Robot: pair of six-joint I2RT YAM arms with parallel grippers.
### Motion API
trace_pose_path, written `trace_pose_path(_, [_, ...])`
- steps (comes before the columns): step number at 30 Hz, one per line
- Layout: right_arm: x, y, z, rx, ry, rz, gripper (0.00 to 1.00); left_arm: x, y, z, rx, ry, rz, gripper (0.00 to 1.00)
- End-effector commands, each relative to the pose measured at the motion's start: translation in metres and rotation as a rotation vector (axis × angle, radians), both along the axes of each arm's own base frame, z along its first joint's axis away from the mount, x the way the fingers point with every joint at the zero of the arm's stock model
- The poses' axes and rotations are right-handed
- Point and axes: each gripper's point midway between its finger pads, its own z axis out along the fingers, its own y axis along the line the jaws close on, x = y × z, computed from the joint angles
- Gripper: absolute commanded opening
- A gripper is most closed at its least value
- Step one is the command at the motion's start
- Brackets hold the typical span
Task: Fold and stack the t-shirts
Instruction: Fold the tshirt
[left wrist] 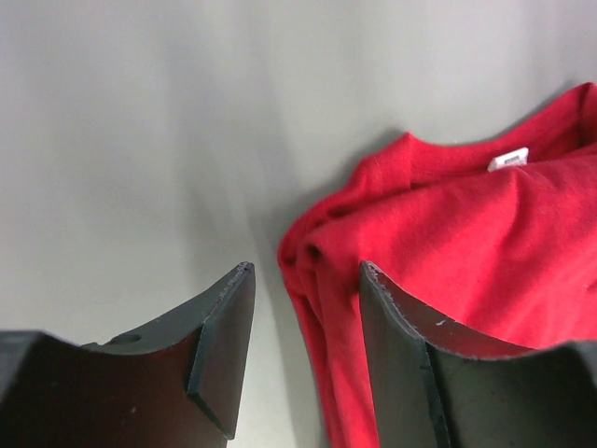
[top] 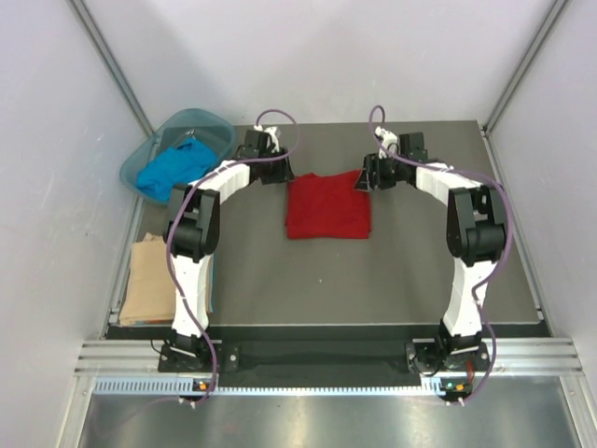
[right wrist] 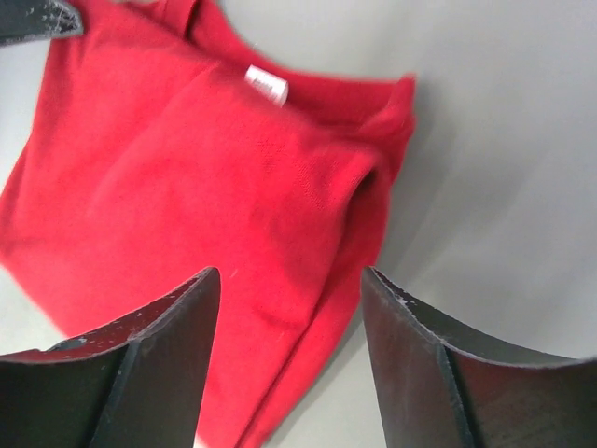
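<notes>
Tabletop (top: 410, 271): both end effectors (top: 278, 175) (top: 366, 182) reach forward, seemingly flanking red t-shirt (top: 326, 207).

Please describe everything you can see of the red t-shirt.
The red t-shirt is soft, deep red cloth, folded into a rough rectangle. It lies flat on the dark table, near the middle. A small white neck label shows at the collar. The left gripper and right gripper stand at its far corners, jaws open, empty.

1. You are looking at the deep red t-shirt (top: 327, 205), lying folded in a rough square mid-table (top: 410, 261) (white neck label (left wrist: 507, 160) showing).
2. The bright blue t-shirt (top: 173, 168) is sitting crumpled in the basin (top: 210, 126), far left.
3. The tan t-shirt (top: 149, 280) is lying folded flat at the near-left edge.
</notes>
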Motion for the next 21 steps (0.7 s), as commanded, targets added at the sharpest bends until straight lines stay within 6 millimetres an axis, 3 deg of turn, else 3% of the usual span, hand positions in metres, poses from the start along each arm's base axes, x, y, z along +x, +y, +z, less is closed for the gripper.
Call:
trace_pose_path(1, [0.027, -0.001, 0.015, 0.022, -0.079, 0.045, 0.61, 0.02, 0.004, 0.015, 0.005, -0.063, -0.028, 0.53])
trace_pose_path(6, [0.049, 0.008, 0.02, 0.072, -0.11, 0.083, 0.56, 0.033, 0.004, 0.003, -0.012, -0.057, -0.044, 0.5])
trace_pose_path(7, [0.052, 0.008, 0.02, 0.083, -0.114, 0.086, 0.54, 0.036, 0.003, 0.004, -0.02, -0.062, -0.047, 0.46])
trace_pose_path(9, [0.057, 0.011, 0.017, 0.107, -0.115, 0.104, 0.44, 0.038, 0.002, 0.001, -0.036, -0.06, -0.048, 0.4])
trace_pose_path(10, [0.06, 0.012, 0.018, 0.13, -0.107, 0.093, 0.38, 0.04, 0.005, 0.001, -0.042, -0.059, -0.041, 0.35])
trace_pose_path(11, [0.066, 0.01, 0.023, 0.149, -0.11, 0.086, 0.27, 0.042, 0.005, -0.003, -0.052, -0.051, -0.032, 0.22])
trace_pose_path(14, [0.075, 0.007, 0.02, 0.187, -0.091, 0.059, 0.08, 0.049, 0.014, -0.009, -0.077, -0.029, 0.014, 0.0])
trace_pose_path(16, [0.086, -0.006, 0.01, 0.173, -0.056, -0.029, 0.0, 0.053, 0.021, -0.01, -0.131, -0.004, 0.063, 0.0])
trace_pose_path(21, [0.095, -0.014, -0.009, 0.188, 0.033, -0.112, 0.0, 0.059, 0.031, -0.021, -0.186, 0.059, 0.149, 0.0])
